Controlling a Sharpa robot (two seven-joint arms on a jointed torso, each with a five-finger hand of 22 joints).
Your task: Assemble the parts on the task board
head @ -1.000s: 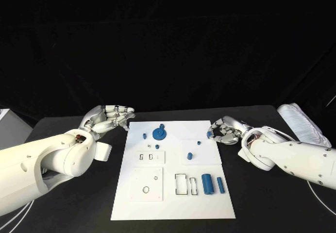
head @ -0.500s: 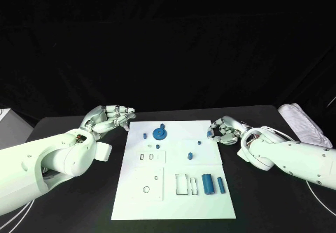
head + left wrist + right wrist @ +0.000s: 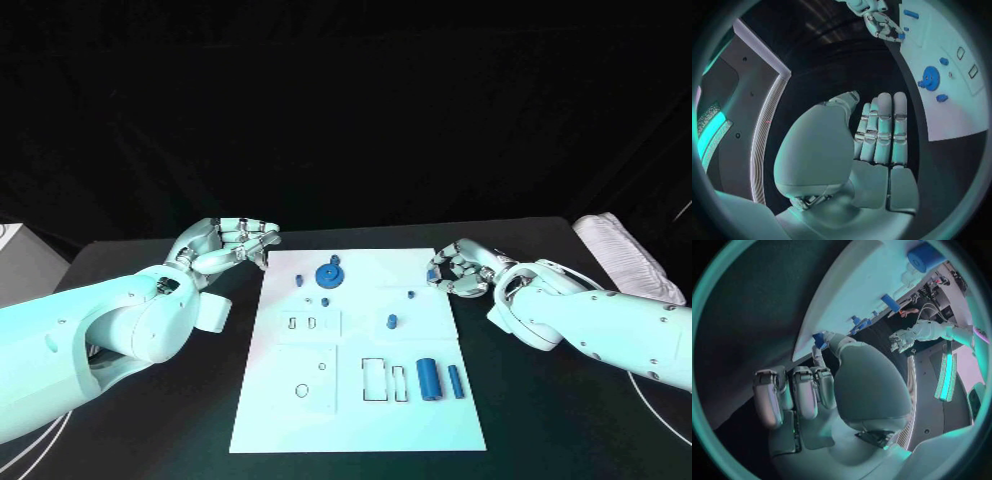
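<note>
**Little movement between readings; small part held at the board's right edge**

The left hand (image 3: 231,243) is found off the white task board (image 3: 361,410), at about ten o'clock from the board's centre, above the black surface (image 3: 541,430). Its fingers are stretched out nearly straight and nothing is held in them. Its position is much as recorded a second ago.

On the board, a blue gear-like disc (image 3: 329,272) is noted at twelve o'clock, a small blue peg (image 3: 391,321) near the centre, and two blue cylinders (image 3: 428,378) side by side at about five o'clock, beside outlined recesses. None of these has been shifted.

The right hand (image 3: 464,268) is placed at the board's right edge, at about two o'clock. A small blue part (image 3: 819,338) is pinched at its fingertips. Only a slight drift of this hand is observed.

It is judged that this part has yet to be seated and that most of the assembly is outstanding.
</note>
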